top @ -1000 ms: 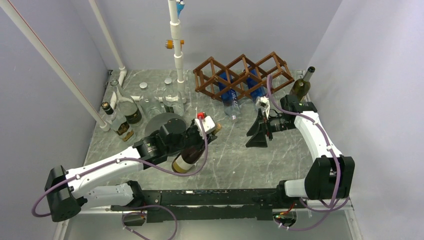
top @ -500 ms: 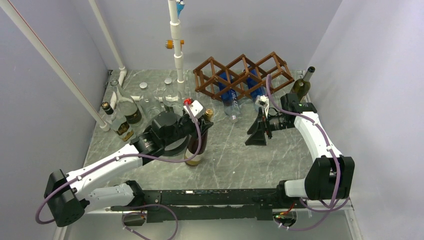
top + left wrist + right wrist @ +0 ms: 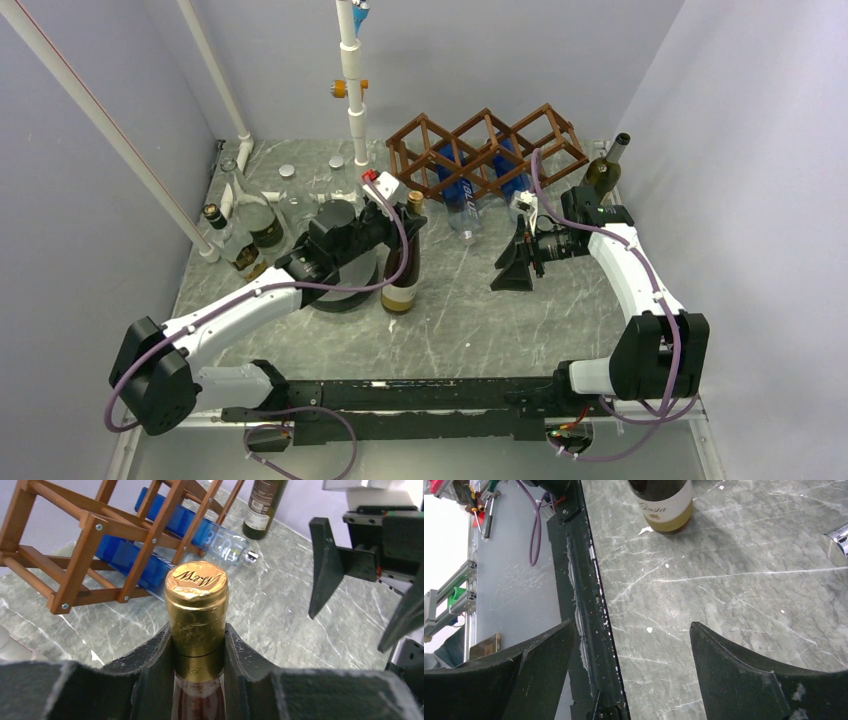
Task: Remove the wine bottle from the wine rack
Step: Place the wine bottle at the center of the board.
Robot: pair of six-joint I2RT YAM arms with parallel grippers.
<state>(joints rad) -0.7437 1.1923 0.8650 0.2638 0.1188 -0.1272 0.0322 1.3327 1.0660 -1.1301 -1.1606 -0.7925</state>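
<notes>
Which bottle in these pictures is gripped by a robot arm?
The upright gold-capped wine bottle: the left gripper clamps its neck; no gripper touches the others.

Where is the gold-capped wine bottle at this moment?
Top view: the wine bottle is held upright just left of centre, before the wine rack, neck gripped by the left end effector.

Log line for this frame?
left gripper: shut on wine bottle neck | bottle: upright just above table, off wine rack | right gripper: open, empty
</notes>
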